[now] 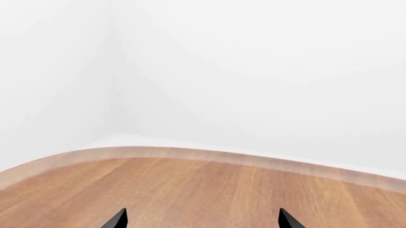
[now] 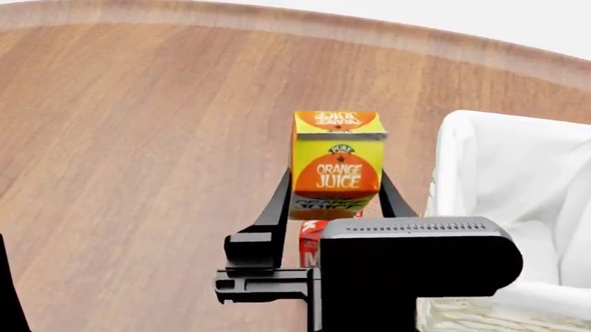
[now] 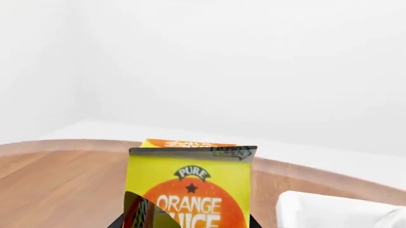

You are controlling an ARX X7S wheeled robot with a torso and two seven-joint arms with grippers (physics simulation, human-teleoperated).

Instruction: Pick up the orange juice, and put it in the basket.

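The orange juice (image 2: 337, 166) is a yellow-and-orange carton held upright above the wooden table (image 2: 138, 138), just left of the basket (image 2: 461, 128). My right gripper (image 2: 335, 202) is shut on its lower sides, one black finger on each side. In the right wrist view the orange juice (image 3: 190, 190) fills the space between the right gripper (image 3: 187, 224) fingers, with the white basket (image 3: 317, 209) beside it. The left gripper (image 1: 203, 219) is open over bare wood, with nothing between its tips.
A red-and-white carton (image 2: 311, 247) peeks out under the held juice, mostly hidden by my right arm. The table's rounded far edge (image 2: 277, 21) runs in front of a white wall. A dark sliver of my left arm (image 2: 7, 290) shows at the lower left.
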